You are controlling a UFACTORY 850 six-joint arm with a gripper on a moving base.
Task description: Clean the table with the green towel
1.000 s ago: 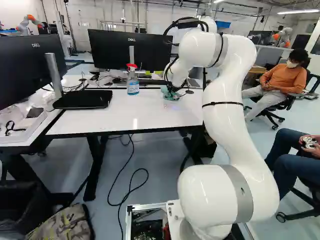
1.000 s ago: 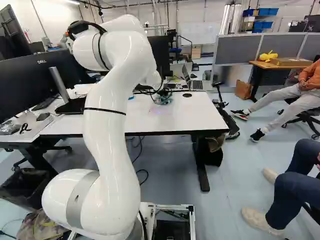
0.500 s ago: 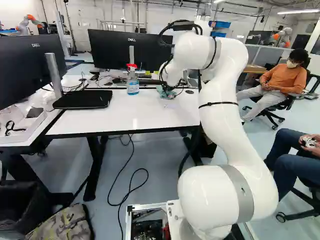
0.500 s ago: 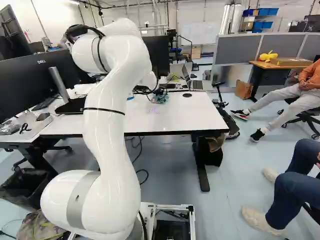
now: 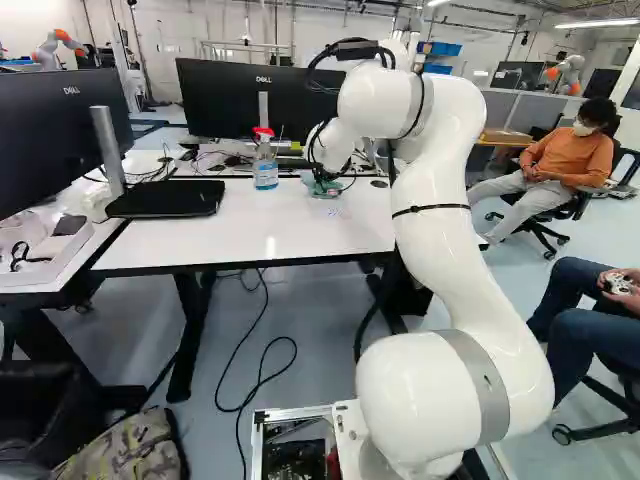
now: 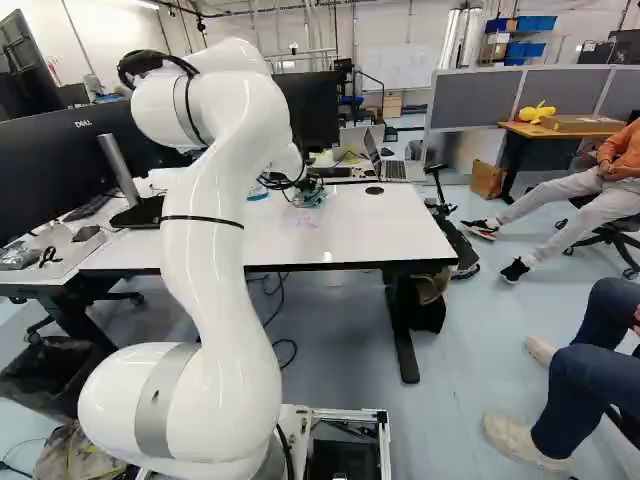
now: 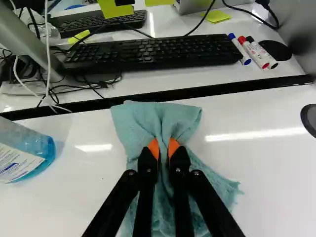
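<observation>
1. Grasp state: my fingers (image 5: 321,174) are closed on the green towel (image 7: 140,119), with the orange pads (image 7: 153,147) pressing a gathered fold between them from two sides.
2. Towel position: the cloth rests on the white desk (image 7: 64,207). One part fans out ahead of the pads, reaching the desk's far edge; the rest spreads crumpled beneath my fingers.
3. Arm position: in the left base view, my arm (image 5: 435,215) extends over the desk, its outer end lowered to the towel.
4. Adjacent item: the spray bottle (image 5: 265,170), red-topped with blue liquid, stands on the same desk beside the towel, apart from it.
5. Items beyond the dark edge: a black keyboard (image 7: 153,53) lies ahead of the towel, with three markers (image 7: 251,52) near one end. A monitor (image 5: 222,98) stands behind the bottle.
</observation>
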